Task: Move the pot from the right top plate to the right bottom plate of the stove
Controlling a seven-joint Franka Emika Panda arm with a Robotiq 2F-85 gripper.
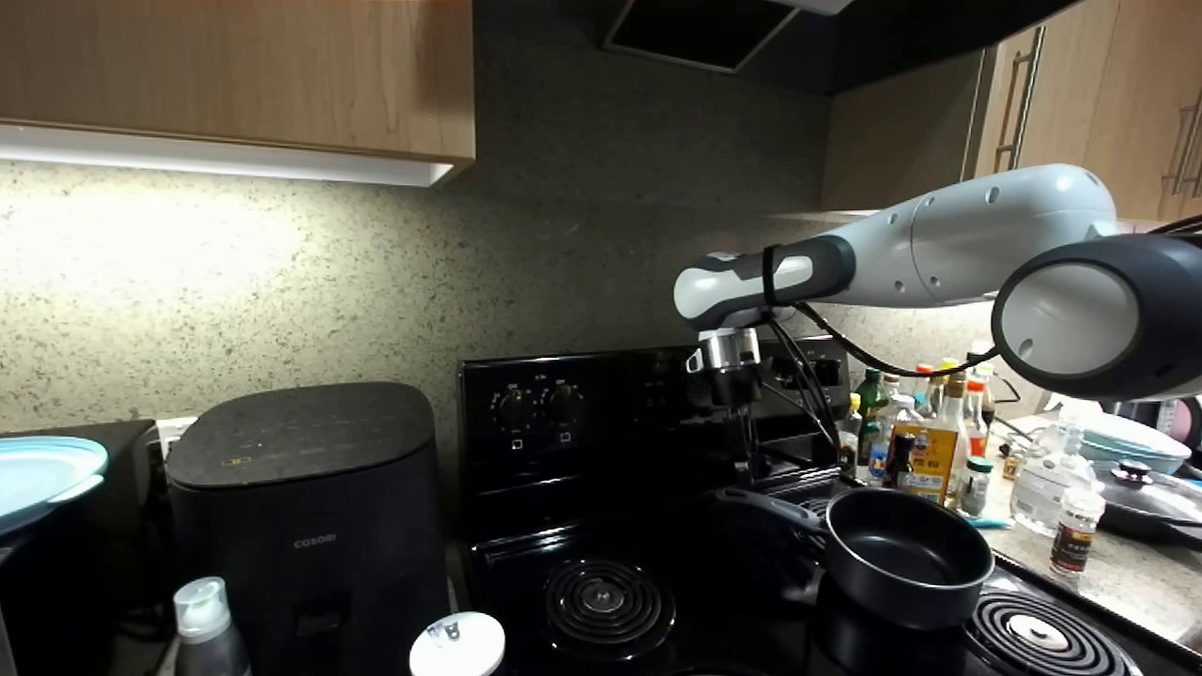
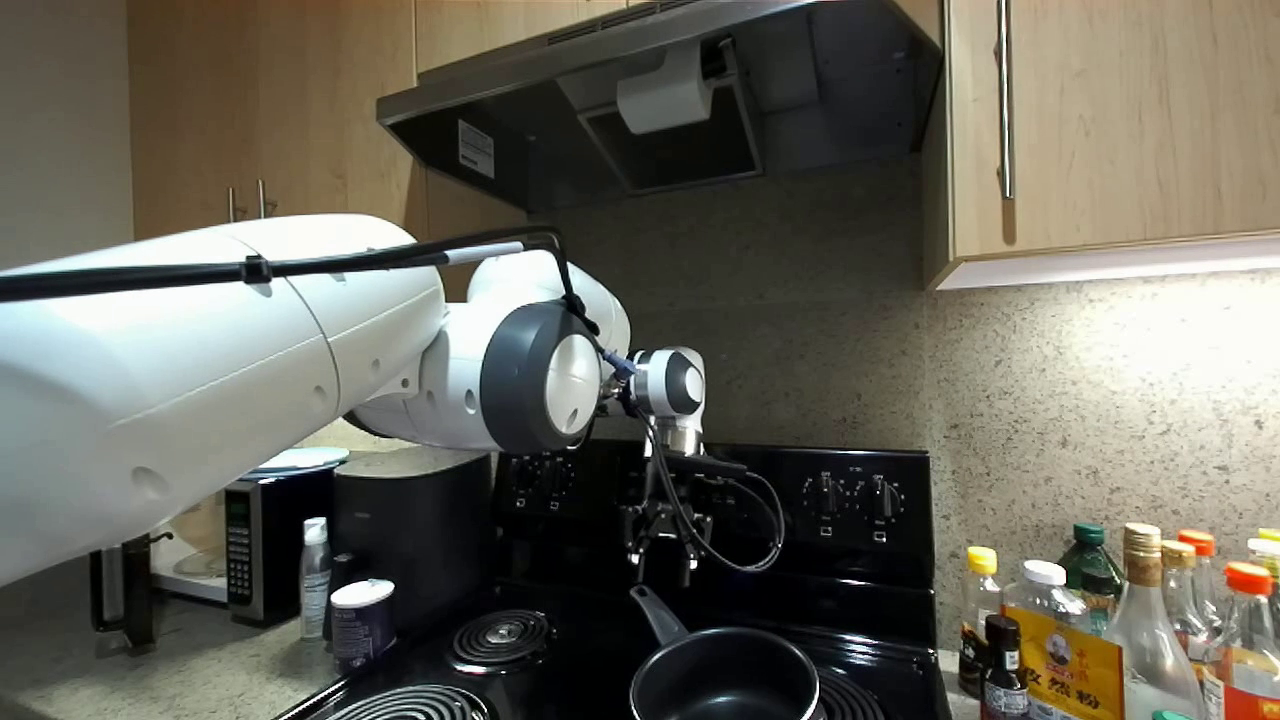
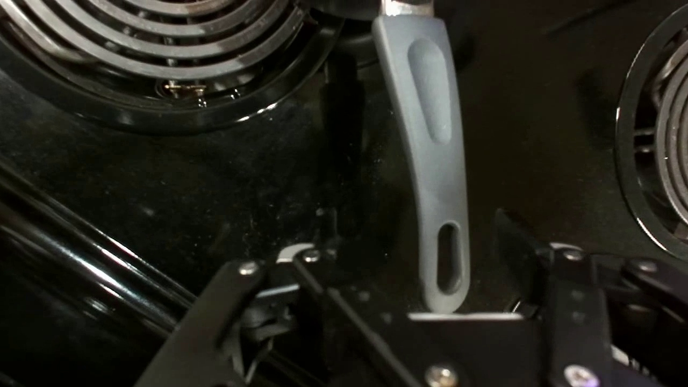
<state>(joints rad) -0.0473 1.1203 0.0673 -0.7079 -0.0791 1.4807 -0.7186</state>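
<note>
One white Franka arm (image 1: 986, 239) reached, in an exterior view, over a black electric stove (image 1: 732, 591). The dark saucepan (image 1: 901, 545), upright, stood just beside, perhaps partly over, the front right coil burner (image 1: 1038, 634), its destination, and was not centred on it. Its grey handle (image 1: 770, 507) pointed toward the back panel (image 1: 648, 404). A black Cosori air fryer (image 1: 305, 516) stood at left.

In an exterior view, the Robotiq gripper (image 2: 664, 572) hung at the handle's tip. The rear right coil burner (image 2: 848, 695) showed beside the saucepan, which seemed to sit between the two right burners; what its base rested on was hidden.

In the wrist view, the fingers (image 3: 572, 290) were spread wide, one on either side of the handle, with a gap each way and nothing pinched. Bare rings of the rear right coil burner showed at upper left. The step in hand looked like taking the handle, the task part done; the next move likely called for closing firmly, then bringing the saucepan forward, level, onto its burner.
</note>
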